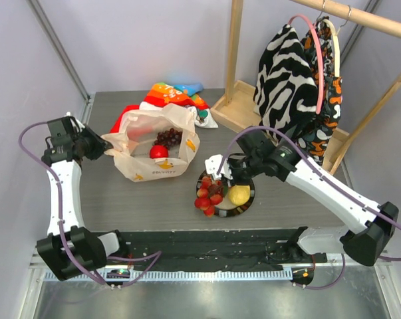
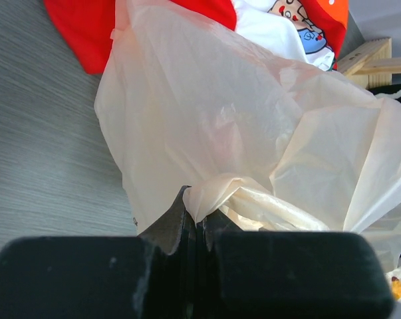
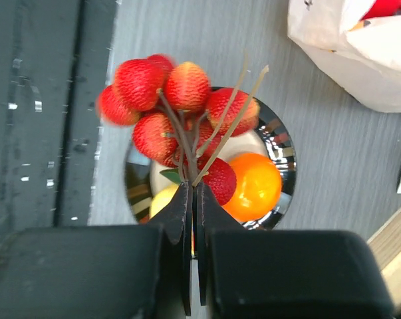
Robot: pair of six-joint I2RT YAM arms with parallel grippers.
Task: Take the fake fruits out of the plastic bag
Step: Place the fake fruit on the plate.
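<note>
The cream plastic bag [image 1: 153, 166] stands open at the table's left. A dark grape bunch [image 1: 167, 137] and a red apple [image 1: 159, 152] lie inside it. My left gripper [image 1: 108, 147] is shut on the bag's left rim; in the left wrist view a fold of the bag [image 2: 240, 133] is pinched in that gripper [image 2: 199, 214]. My right gripper [image 3: 194, 189] is shut on the stems of the lychee cluster [image 3: 161, 100], which hangs over a shiny bowl [image 3: 282, 147]. An orange [image 3: 255, 186] and a lemon [image 3: 159, 201] lie in the bowl [image 1: 248, 207].
A red and multicoloured cloth [image 1: 175, 95] lies behind the bag. A wooden clothes rack [image 1: 235, 46] with zebra-patterned garments [image 1: 290, 80] stands at the back right. A black rail [image 1: 207, 239] runs along the table's near edge.
</note>
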